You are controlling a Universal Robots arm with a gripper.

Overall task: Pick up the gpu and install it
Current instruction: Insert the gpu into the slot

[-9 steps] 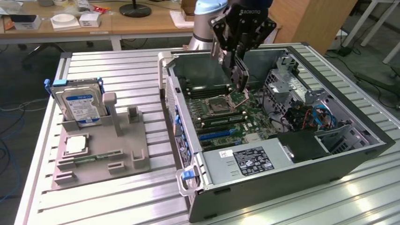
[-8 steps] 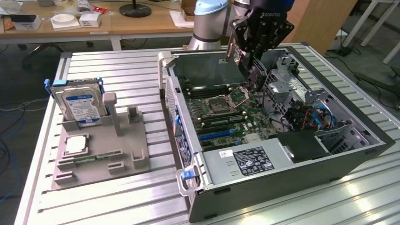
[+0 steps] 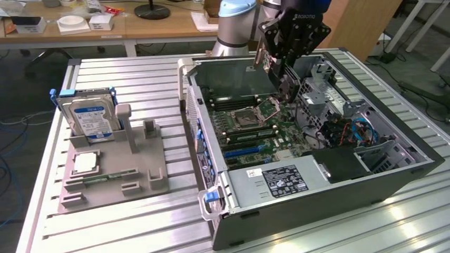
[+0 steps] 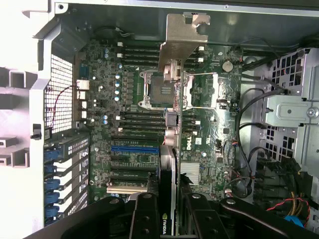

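Right now the arm (image 3: pixel 235 21) reaches down from above into the open computer case (image 3: pixel 338 205). Its black tool (image 3: pixel 285 63) points straight down over the green main board (image 3: pixel 271 129). The tool is closed on the graphics card (image 3: pixel 287 89) and grips it by its top edge. The card hangs on its thin edge above the board, near the square metal chip socket (image 3: pixel 252 113). I cannot tell if the card touches the board.

In the wrist view, black fingers (image 4: pixel 144 214) press on both sides of the card. The card is thin, flat and dark, and it has a shiny silver plate (image 4: pixel 182 45) at its far end. Below it lie long black slots and one blue slot (image 4: pixel 134 148).

White letters on the tool read ROBOTIQ. The board says DELL (image 4: pixel 191 143) in white. The card's edge has a small green and white logo (image 4: pixel 163 226). A grey power box (image 3: pixel 281 182) in the case has a black label, but its words are too small to read.

The case lies on its side on a silver metal desk (image 3: pixel 126 226) with long grooves. Beside the case, on the exterior view's left, sits a grey plastic holder (image 3: pixel 140 158). A boxy silver hard drive (image 3: pixel 88 116) with a blue and white label stands upright in it. A narrow green memory stick (image 3: pixel 105 177) lies flat in it.
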